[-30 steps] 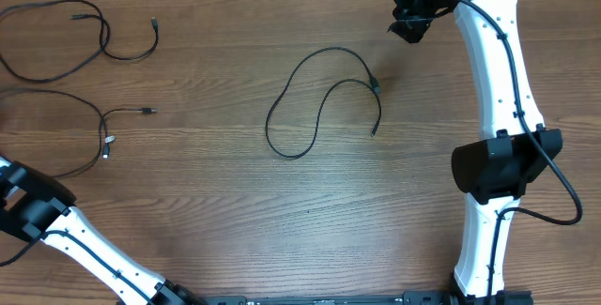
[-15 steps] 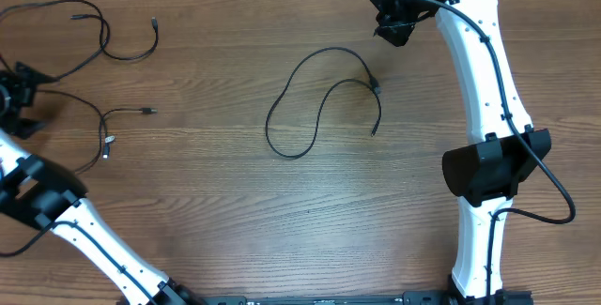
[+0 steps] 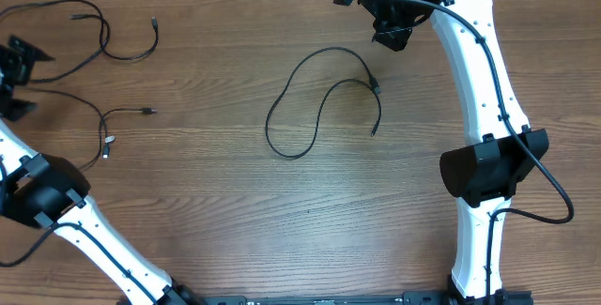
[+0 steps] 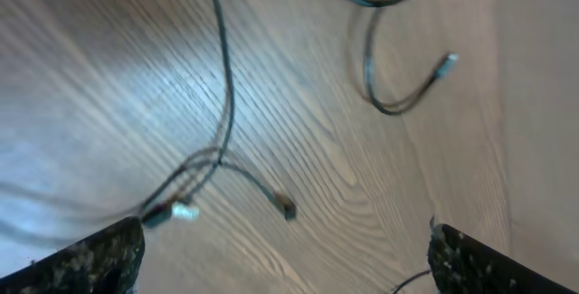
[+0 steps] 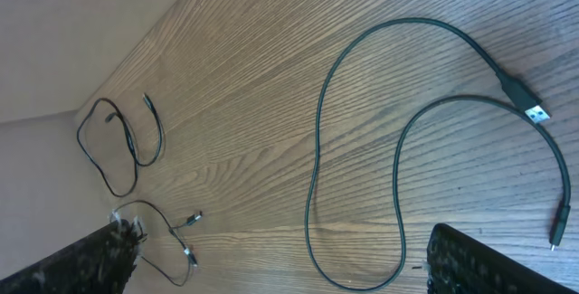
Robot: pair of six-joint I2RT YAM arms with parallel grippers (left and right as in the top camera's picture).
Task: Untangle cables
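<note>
Overhead: centre cable point(image 3: 268, 127), upper-left cable point(image 3: 101, 38) and lower-left cable point(image 3: 100, 122) lie apart; untangling looks near done. Both left gripper point(image 3: 21, 82) and right gripper point(image 3: 368, 14) spread wide, empty.

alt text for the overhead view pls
Three thin black cables lie on a wooden table: a looped cable in the middle, an upper cable and a lower cable by the left edge. The left gripper and right gripper hang open, holding nothing.

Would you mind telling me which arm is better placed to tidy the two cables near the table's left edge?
Left, probably. The left gripper hangs open beside the two cables, which fill its wrist view; the right gripper is open but far across, beyond the middle cable.
</note>
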